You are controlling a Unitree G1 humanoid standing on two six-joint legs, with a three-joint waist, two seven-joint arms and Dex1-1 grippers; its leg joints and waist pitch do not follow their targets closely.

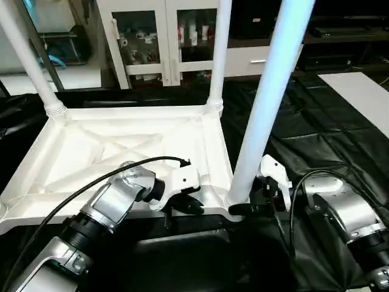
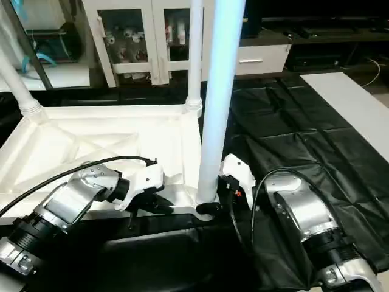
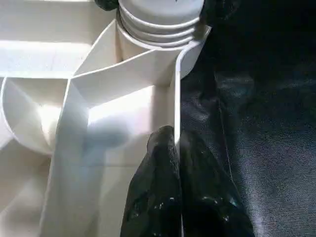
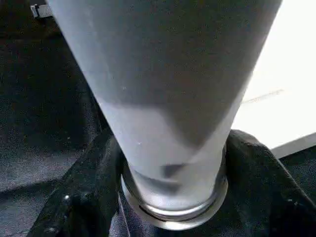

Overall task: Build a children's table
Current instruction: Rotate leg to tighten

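Observation:
The children's table top (image 1: 121, 146) lies upside down on a black sheet, ribbed underside up. Three white legs stand in its corner sockets: far left (image 1: 27, 58), far right (image 1: 219, 55) and near right (image 1: 267, 103). My left gripper (image 1: 185, 207) is shut on the top's near rim, just left of the near-right corner; in the left wrist view its fingers (image 3: 163, 163) pinch the thin wall below the ribbed socket (image 3: 158, 19). My right gripper (image 1: 243, 210) has its fingers against both sides of the near-right leg (image 4: 168, 98), right at its base collar.
The black sheet (image 1: 316, 140) covers the floor around the top. A white cabinet with glass doors (image 1: 164, 36) stands behind it. A white panel (image 1: 364, 91) lies at the far right. A black cable (image 1: 91, 182) arcs over my left forearm.

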